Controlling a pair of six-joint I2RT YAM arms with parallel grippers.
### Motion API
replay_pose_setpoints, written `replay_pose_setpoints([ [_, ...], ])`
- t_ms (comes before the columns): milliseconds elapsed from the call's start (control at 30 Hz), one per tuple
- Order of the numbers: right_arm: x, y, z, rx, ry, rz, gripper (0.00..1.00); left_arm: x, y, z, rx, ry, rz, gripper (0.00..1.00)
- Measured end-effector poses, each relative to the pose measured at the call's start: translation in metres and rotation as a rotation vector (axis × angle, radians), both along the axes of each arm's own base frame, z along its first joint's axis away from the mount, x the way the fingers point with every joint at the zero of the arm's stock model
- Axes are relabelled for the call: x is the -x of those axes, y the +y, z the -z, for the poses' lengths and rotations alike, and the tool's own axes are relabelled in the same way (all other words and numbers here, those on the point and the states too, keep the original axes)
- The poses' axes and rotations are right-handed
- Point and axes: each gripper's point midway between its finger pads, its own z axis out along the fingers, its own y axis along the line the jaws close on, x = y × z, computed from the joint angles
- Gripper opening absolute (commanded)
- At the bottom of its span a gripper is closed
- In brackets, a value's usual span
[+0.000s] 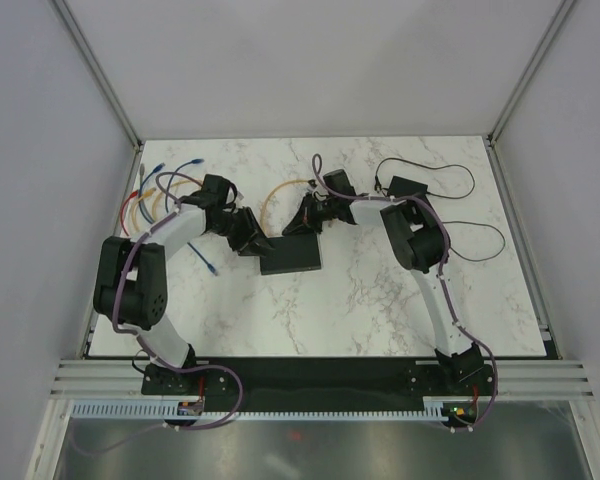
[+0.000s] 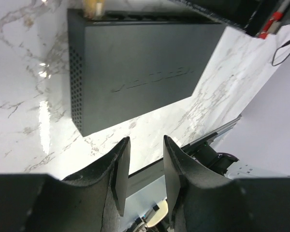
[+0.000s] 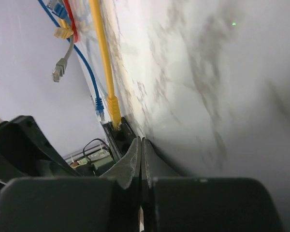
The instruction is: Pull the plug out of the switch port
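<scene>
The switch point(image 1: 292, 258) is a flat black box lying mid-table; it fills the upper part of the left wrist view point(image 2: 135, 72). A yellow cable point(image 3: 102, 58) runs to a plug point(image 3: 114, 116) seated in a port at the switch's far left corner point(image 2: 93, 7). My left gripper point(image 2: 144, 162) is open with nothing between its fingers, hovering by the switch's near left side point(image 1: 252, 240). My right gripper point(image 3: 140, 145) is shut on nothing, its tips at the switch's ported edge, just beside the yellow plug point(image 1: 300, 222).
Several loose coloured cables point(image 1: 158, 190) lie at the far left, one blue plug point(image 3: 99, 104) near the switch. A small black adapter block point(image 1: 407, 187) with a thin black cord point(image 1: 470, 232) sits far right. Grey walls enclose the table.
</scene>
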Motion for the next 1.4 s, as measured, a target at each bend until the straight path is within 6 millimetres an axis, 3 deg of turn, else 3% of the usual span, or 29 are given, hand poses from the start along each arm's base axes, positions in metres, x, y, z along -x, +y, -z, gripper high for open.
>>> replay_pose_setpoints([
  [167, 0.015, -0.023, 0.000, 0.061, 0.005, 0.009, 0.00, -0.005, -0.001, -0.014, 0.009, -0.047, 0.003, 0.40],
  [300, 0.046, -0.027, -0.001, 0.095, 0.002, -0.042, 0.01, -0.004, 0.000, -0.015, 0.006, -0.055, 0.006, 0.40],
  [400, 0.058, -0.024, -0.005, 0.102, -0.006, -0.078, 0.01, 0.000, 0.001, -0.012, -0.001, -0.050, 0.007, 0.40],
  [500, 0.056, -0.016, -0.015, 0.088, -0.026, -0.093, 0.06, 0.004, 0.002, -0.010, -0.004, -0.041, 0.010, 0.37],
  [667, 0.028, 0.003, -0.047, 0.002, -0.095, -0.066, 0.16, 0.009, 0.003, -0.005, -0.007, -0.024, 0.010, 0.33],
  [767, 0.014, 0.013, -0.053, -0.041, -0.115, -0.055, 0.23, 0.015, 0.005, 0.007, -0.017, 0.015, 0.006, 0.31],
  [967, 0.015, 0.017, -0.034, -0.049, -0.060, -0.064, 0.31, 0.031, 0.011, 0.037, -0.058, 0.127, -0.020, 0.30],
  [1100, 0.021, 0.018, -0.024, -0.044, -0.035, -0.077, 0.35, 0.033, 0.011, 0.039, -0.056, 0.145, -0.035, 0.30],
  [1400, 0.046, 0.031, -0.011, -0.032, -0.016, -0.146, 0.34, 0.033, 0.011, 0.040, -0.056, 0.154, -0.043, 0.29],
])
